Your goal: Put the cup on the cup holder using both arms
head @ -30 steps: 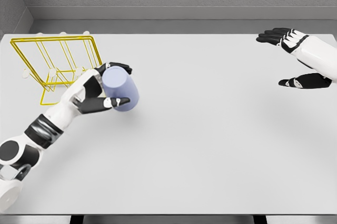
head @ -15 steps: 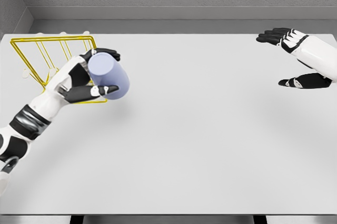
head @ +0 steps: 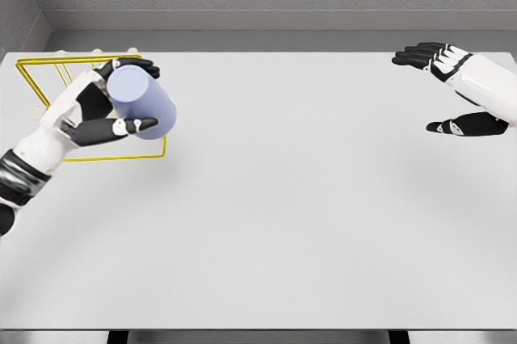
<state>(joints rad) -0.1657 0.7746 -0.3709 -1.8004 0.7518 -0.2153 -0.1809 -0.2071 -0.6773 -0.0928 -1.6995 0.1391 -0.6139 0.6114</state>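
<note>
- Left hand (head: pixel 95 111): I have it wrapped round the cup (head: pixel 141 102), thumb below and fingers over the top, so the load cannot slip while carried.
- Cup: lavender, tilted on its side, lifted over the right side of the cup holder (head: pixel 48 77), not yet lined up, I judge, for lowering onto a peg.
- Cup holder: yellow wire rack, far left of the table (head: pixel 307 199).
- Right hand (head: pixel 452 90): fingers spread, empty, parked far right.

The left hand (head: pixel 97 114) reaches in from the lower left, fingers curled around the lavender cup (head: pixel 142 102). The right hand (head: pixel 452 90) hovers far from it at the right edge, fingers spread and relaxed.
</note>
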